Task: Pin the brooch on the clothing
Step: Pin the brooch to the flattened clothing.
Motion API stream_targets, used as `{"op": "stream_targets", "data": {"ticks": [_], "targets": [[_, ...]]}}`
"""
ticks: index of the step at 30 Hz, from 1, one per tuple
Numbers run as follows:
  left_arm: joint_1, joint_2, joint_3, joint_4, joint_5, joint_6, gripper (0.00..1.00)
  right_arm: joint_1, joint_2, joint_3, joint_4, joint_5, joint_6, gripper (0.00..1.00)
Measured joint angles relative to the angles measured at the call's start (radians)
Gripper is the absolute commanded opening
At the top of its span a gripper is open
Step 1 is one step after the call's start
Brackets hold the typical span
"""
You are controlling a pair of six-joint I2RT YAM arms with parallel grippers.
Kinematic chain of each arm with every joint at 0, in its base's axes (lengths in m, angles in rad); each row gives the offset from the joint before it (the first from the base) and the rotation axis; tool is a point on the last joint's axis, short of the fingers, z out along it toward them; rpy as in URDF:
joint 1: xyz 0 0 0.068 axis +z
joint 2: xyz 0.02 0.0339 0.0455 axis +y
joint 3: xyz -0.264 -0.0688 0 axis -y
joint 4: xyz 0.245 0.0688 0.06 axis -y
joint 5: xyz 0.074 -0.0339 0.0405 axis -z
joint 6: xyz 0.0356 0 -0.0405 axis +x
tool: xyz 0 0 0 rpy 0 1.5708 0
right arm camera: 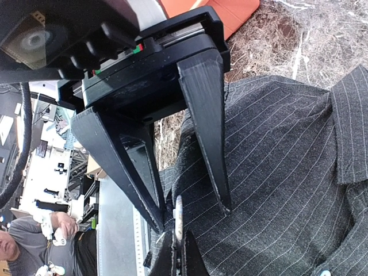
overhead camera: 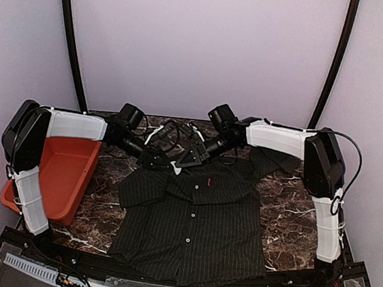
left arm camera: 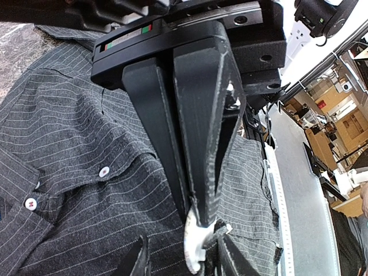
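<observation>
Two grippers meet over the top of the pinstriped shirt (overhead camera: 192, 233) in the top view: my left gripper (overhead camera: 164, 162) and right gripper (overhead camera: 184, 162), with the white brooch (overhead camera: 175, 170) at their tips. Left wrist view: one finger pair is clenched on the brooch, spread tips flanking it. Right wrist view: spread fingers straddle that closed pair (I judge the clenched pair my right, the slack one my left). The brooch hangs at the cloth, not visibly pinned; piercing and clasping remain.
</observation>
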Motion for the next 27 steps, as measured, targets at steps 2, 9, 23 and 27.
{"op": "stream_targets", "data": {"ticks": [2,9,23,27], "targets": [[0.000,0.000,0.000,0.003,0.002,-0.001,0.38,-0.001,-0.002,-0.005,0.008,-0.006,0.005,0.00],[0.001,0.000,0.000,0.008,0.020,-0.014,0.33,-0.002,-0.009,-0.023,0.050,-0.024,0.039,0.00],[0.003,0.000,-0.001,0.038,0.045,-0.050,0.20,-0.003,-0.011,-0.026,0.090,-0.027,0.074,0.00],[0.003,0.000,-0.006,0.048,0.051,-0.061,0.16,-0.003,-0.011,-0.029,0.095,-0.027,0.080,0.00]]}}
